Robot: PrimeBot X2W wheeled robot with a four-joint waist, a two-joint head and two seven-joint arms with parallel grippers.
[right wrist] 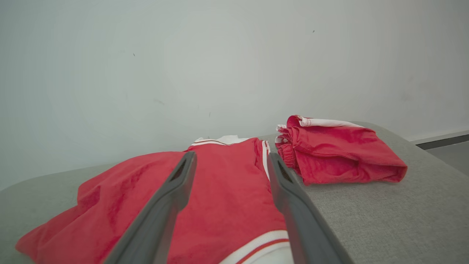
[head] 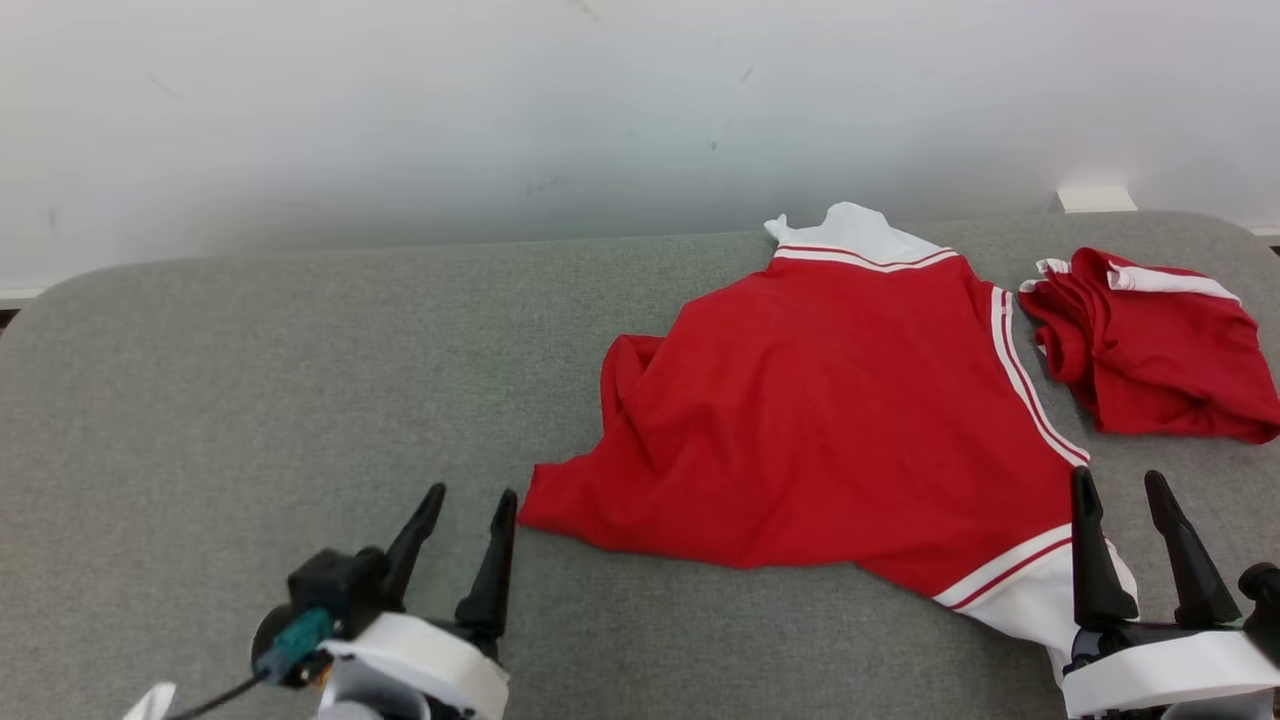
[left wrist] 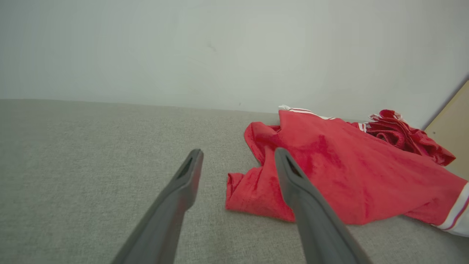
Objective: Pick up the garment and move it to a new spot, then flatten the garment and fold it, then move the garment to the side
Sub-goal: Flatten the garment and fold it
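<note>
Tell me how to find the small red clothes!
Look at the grey table by the white wall. At its right end, beside the big spread-out red shirt, sits a smaller red bundle. It is folded thick; the shirt lies open.

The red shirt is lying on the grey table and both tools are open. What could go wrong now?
The shirt is bunched up on its left side, so folding now could trap wrinkles; the left tool sits open beside that corner. The folded red garment lies close on the right, so the right tool, open by the white cuff, might snag it too.
</note>
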